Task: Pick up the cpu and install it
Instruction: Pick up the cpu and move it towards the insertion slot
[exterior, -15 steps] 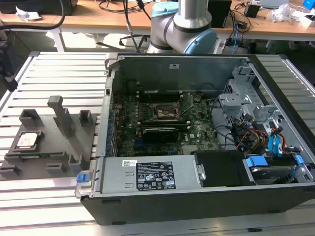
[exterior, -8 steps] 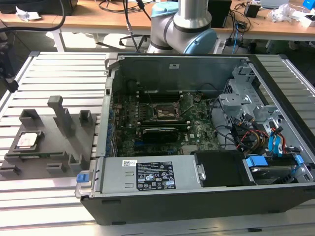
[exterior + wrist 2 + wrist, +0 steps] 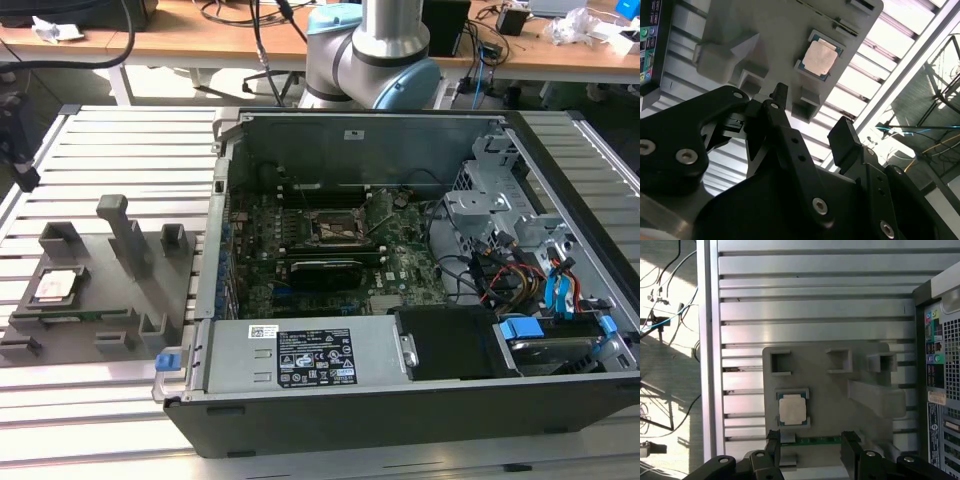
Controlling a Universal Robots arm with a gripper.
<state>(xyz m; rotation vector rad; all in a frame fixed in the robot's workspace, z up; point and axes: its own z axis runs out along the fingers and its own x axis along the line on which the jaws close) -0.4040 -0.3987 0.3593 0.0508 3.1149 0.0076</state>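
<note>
The cpu (image 3: 792, 409) is lying flat, metal plate facing up, in a recess of the grey holder (image 3: 830, 395) on the table (image 3: 815, 305); being square, it has no long axis. The claw (image 3: 811, 440) is hanging over the holder with its fingers spread apart, gripping nothing. A printed white label (image 3: 314, 357) is sitting on the power supply (image 3: 375, 350).

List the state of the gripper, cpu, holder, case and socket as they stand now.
gripper: open, empty, above the holder, clear of the cpu.
cpu: flat in its recess in the holder, metal top up, not yet picked up.
grey holder: flat on the slotted table, at the exterior view's left of the case.
computer case: on its side, panel off, inside exposed.
socket frame: inside the case, no silvery chip in it.
</note>
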